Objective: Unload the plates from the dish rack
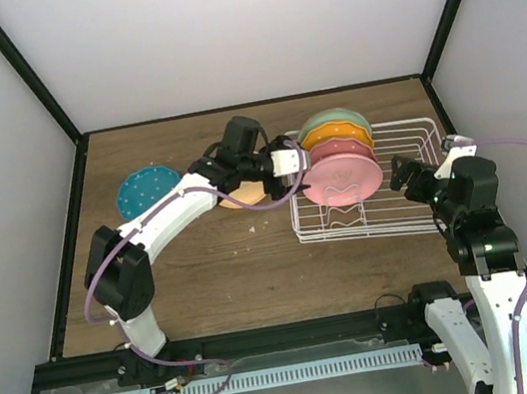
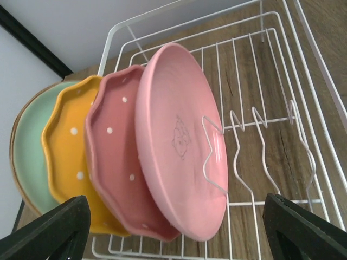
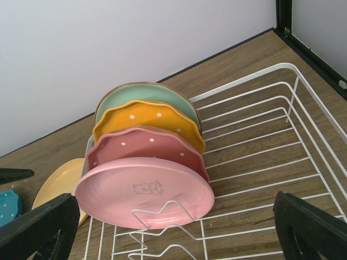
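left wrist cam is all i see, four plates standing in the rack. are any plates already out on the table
Observer: Yes, two lie flat on the table left of the dish rack: a dotted teal plate and a peach plate. In the top view the peach one is partly under the left arm.
Operator: ok, anything coming in from the right side
Observer: The right claw hangs open over the rack's right end, apart from the pink plate nearest it.
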